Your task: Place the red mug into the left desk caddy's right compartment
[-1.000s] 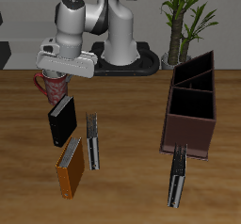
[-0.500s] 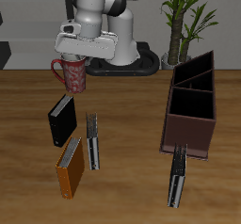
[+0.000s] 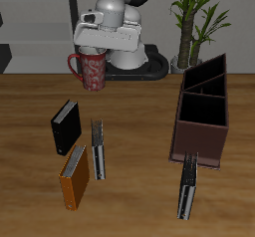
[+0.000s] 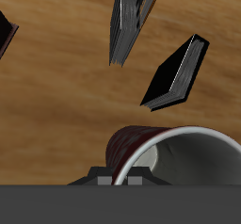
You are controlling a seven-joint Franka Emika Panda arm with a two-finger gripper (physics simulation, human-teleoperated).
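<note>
Fingers of the gripper pinch the rim of the red mug, holding it in the air above the table, well apart from the left desk caddy. The fingertips themselves are hidden behind the gripper body in the exterior view. The wrist camera cuts off most of the mug, showing its white inside and part of its red outside. The caddy's right compartment stands dark inside. Nearer the mug than the caddy lies a black book.
</note>
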